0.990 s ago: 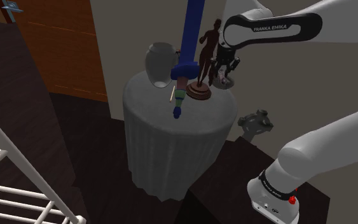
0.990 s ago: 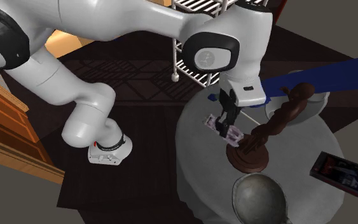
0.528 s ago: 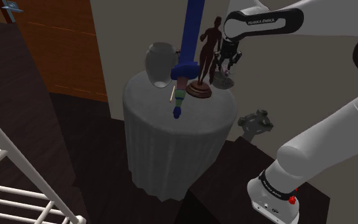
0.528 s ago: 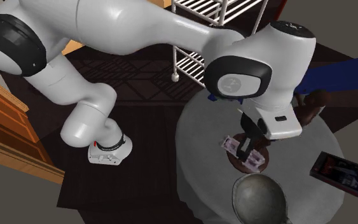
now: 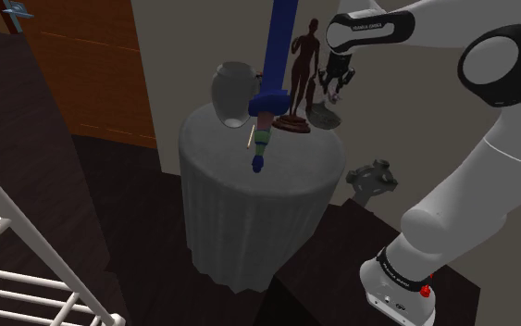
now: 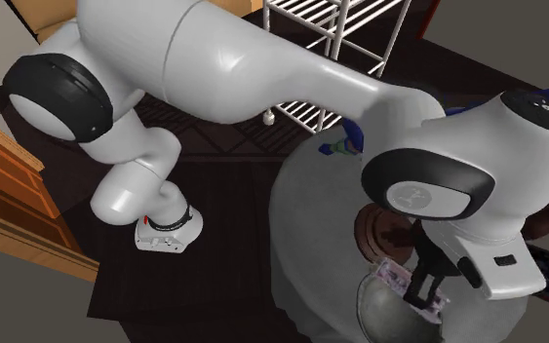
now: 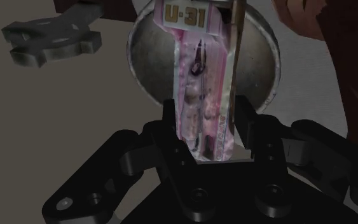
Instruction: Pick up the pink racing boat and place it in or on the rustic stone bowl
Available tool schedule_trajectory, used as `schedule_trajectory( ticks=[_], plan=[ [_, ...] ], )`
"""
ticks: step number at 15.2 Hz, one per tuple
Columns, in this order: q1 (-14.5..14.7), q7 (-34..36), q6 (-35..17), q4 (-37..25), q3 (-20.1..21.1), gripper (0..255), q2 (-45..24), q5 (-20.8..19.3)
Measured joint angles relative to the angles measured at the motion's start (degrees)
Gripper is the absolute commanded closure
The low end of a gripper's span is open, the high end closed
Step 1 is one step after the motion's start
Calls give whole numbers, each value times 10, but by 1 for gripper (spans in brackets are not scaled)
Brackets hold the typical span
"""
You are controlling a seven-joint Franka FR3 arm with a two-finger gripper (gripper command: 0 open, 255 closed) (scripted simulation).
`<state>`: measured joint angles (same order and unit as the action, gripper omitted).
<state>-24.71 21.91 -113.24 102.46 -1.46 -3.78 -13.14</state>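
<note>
**Boat carried to the bowl; release not yet made**

The pink racing boat (image 7: 196,70) is gripped between the two black fingers of the gripper (image 7: 204,124). The fingers are drawn in narrow against the sides of its hull near one end. The other end, lettered U-31, points away from the hand and toward the bowl (image 7: 149,63).

In the wrist view the grey, stone-like bowl lies directly behind the boat, with its round rim showing on both sides of the hull. The boat is therefore judged to hang over the bowl's hollow. Whether its far end already touches the inside cannot be told.

In the shoulder view the gripper (image 5: 333,91) hangs just above the bowl (image 5: 324,118), which stands near the edge of a round table (image 5: 249,194) draped in grey cloth. In the second exterior view the boat (image 6: 393,277) is seen over the bowl (image 6: 384,312), held in the gripper (image 6: 426,290).

A brown figurine (image 5: 297,79) on a round base stands just beside the bowl. A tall blue object (image 5: 275,56) and a grey vase (image 5: 232,93) stand farther from the bowl, beyond the figurine. A dark cross-shaped piece (image 7: 50,38) is seen near the bowl on the side away from the figurine.

The picking up is done, and the carry to the bowl is judged all but finished. A short lowering into the hollow is left, then an opening of the fingers and a withdrawal of the hand. Care is called for on the figurine's side, since little room is left between its base and the bowl.
</note>
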Motion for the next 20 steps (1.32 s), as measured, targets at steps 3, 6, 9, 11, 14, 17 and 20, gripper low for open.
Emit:
schedule_trajectory(
  ticks=[3, 6, 9, 11, 14, 17, 20],
  plan=[
    [-12, -24, 5, -57, -9, 255, -47, 6],
    [-15, -25, -12, -49, -11, 255, -55, 6],
    [-16, -22, -34, -29, -12, 255, -59, 4],
    [-15, -18, -48, -19, -12, 255, -62, 2],
    [-16, -13, -70, 0, -12, 255, -65, 0],
    [-16, -9, -87, 12, -13, 255, -71, -2],
    [-16, -9, -90, 14, -13, 255, -71, -2]
  ],
)
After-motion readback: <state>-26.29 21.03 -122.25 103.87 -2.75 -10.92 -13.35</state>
